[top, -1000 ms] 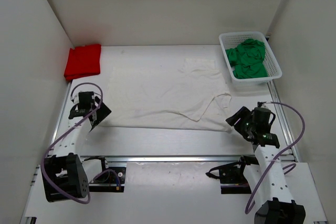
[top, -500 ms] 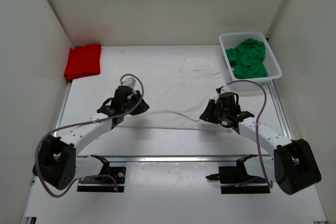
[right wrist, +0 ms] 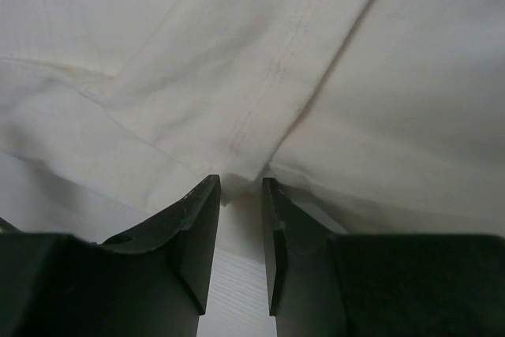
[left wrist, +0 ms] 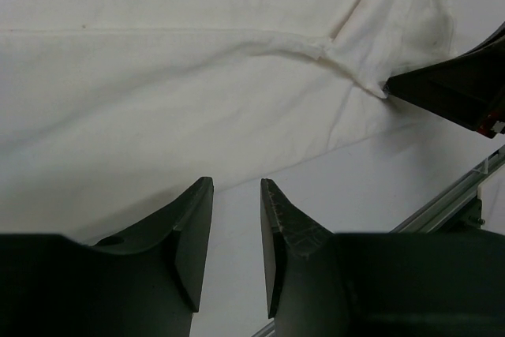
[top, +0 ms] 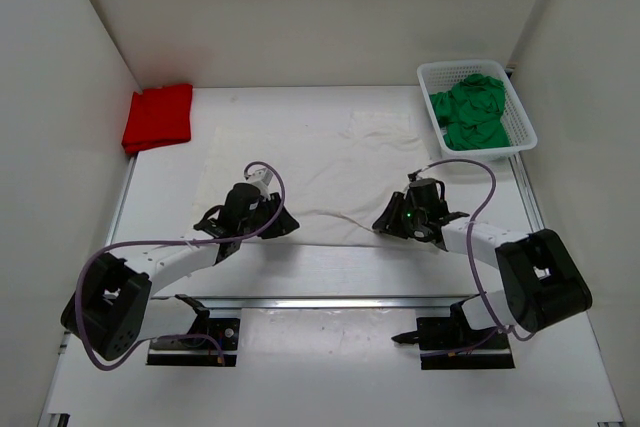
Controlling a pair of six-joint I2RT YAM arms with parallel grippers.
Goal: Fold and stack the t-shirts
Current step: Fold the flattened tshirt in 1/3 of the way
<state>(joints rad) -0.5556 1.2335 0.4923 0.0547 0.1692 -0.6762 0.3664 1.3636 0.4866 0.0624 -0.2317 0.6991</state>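
T-shirts, three: red (top: 158, 117), folded; white (top: 300, 162), spread on bench (top: 330, 267); green (top: 470, 112) (in basket (top: 525, 117)). Tools, two: left tool (left wrist: 235, 230), right tool (right wrist: 241, 226), grip on white hem unclear.

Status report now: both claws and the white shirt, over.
Both claws part open at near hem of white shirt, grip unclear. Shirt not folded yet. Nothing blocking.

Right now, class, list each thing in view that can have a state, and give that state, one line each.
White shirt: spread flat on the table, unfolded.
Red shirt: folded, lying at the far left corner.
Green shirt: crumpled in the basket.
Left gripper: jaws narrowly apart at the white shirt's near edge; no cloth seen between them.
Right gripper: jaws narrowly apart at the white shirt's near edge; grip unclear.
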